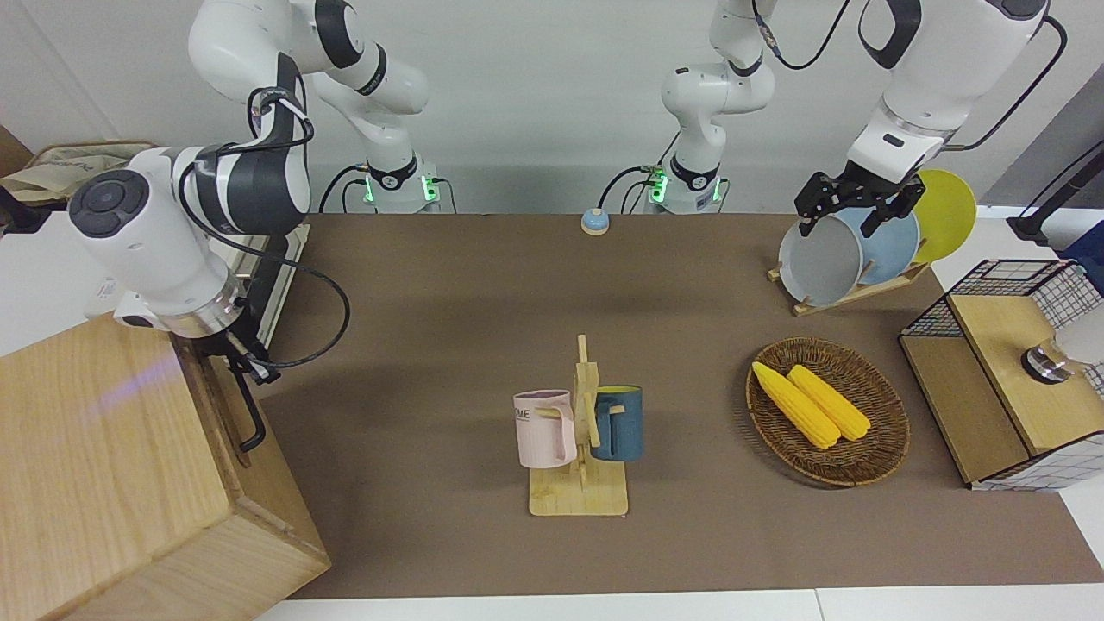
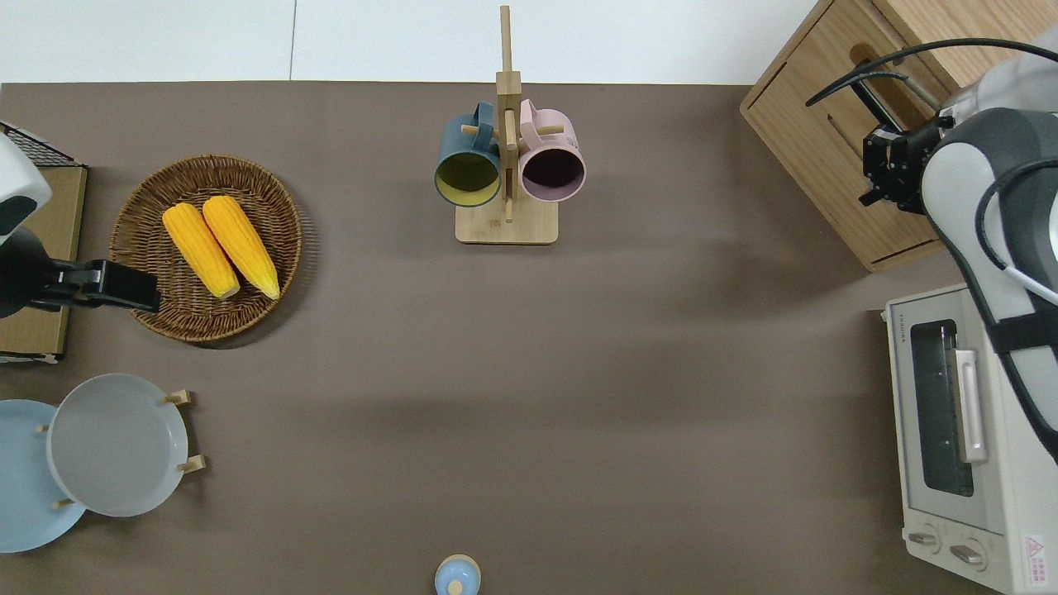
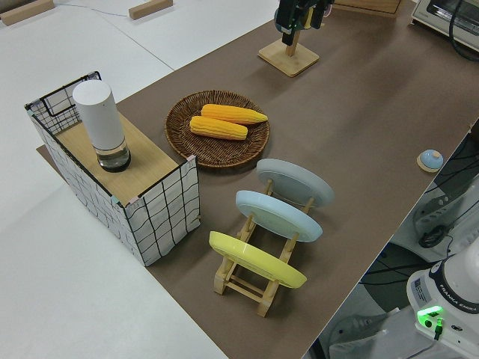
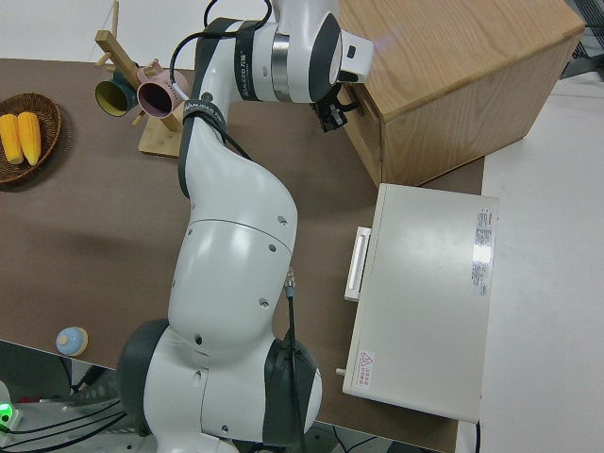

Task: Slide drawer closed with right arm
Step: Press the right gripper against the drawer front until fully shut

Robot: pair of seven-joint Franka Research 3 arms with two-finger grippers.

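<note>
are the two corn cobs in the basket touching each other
Touching: the overhead view shows the corn cobs lying side by side in the basket, no gap showing between them.

Front view: set across the table (image 1: pixel 690 535), facing the robots, raised, whole table in frame. Overhead view: straight down, arms entering from the left and right edges. Left side view: raised at the left arm's end, looking diagonally along the table, close on the plate rack (image 3: pixel 258 280). Right side view: high beside the right arm (image 4: pixel 236 311), looking along its reach. Mug stand (image 1: pixel 580 496) shared by front, overhead (image 2: pixel 507 225) and both side views; corn basket (image 1: pixel 828 412) likewise
</note>
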